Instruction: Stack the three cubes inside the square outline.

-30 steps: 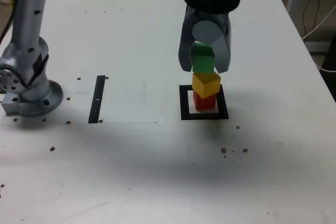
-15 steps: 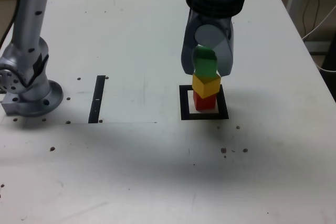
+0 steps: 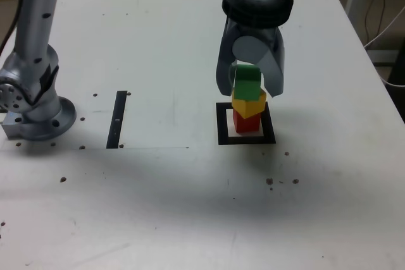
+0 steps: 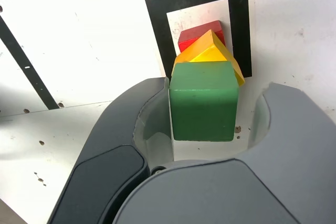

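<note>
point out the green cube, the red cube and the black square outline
green cube (image 4: 203,114), wrist view, middle of its large face
red cube (image 3: 247,124), exterior view, its visible front
black square outline (image 4: 241,30), wrist view, one side of its frame

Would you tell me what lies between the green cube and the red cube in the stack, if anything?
The yellow cube lies between the green cube and the red cube; both views show it.
</note>
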